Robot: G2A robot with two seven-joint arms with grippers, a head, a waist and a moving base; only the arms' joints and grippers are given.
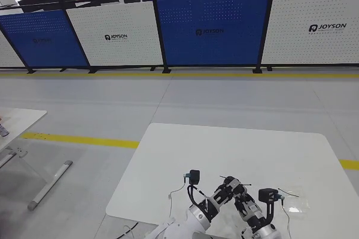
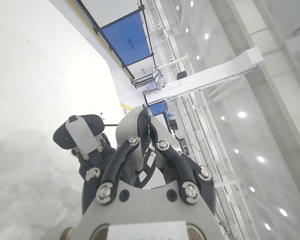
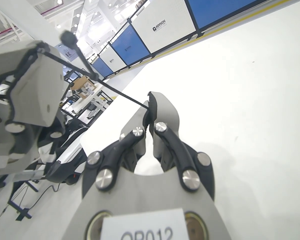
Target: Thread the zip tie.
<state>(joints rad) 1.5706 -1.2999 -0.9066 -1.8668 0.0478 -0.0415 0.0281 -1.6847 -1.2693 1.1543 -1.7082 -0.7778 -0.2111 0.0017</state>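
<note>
**Visitor:** Where is the zip tie?

**Me:** The zip tie (image 3: 120,91) is strung in the air between my two jaws, above the near edge of the table (image 1: 239,149). My right jaws are pressed together on one end of the black strap. From there it runs straight across to my left jaws, which are closed on it too, pad against pad. A second strand crosses the strap partway along and ends in a thicker tip (image 3: 68,38). I cannot tell whether it passes through anything there.

**Visitor:** And what's under you?

**Me:** A plain white top with rounded corners, matte and bright. A small clear piece (image 1: 296,208) lies on it toward my right – too small for me to say what it is.

**Visitor:** What about the room?

**Me:** A pale grey floor (image 1: 167,101) with a yellow line (image 1: 78,140) running across it, passing behind the table. Farther back stands a row of blue and white pegboard panels (image 1: 212,30) in black frames, with another yellow stripe at their feet. A second white table (image 1: 12,116) stands off to my left. Overhead there are round ceiling lights (image 2: 242,114) and white beams.
</note>
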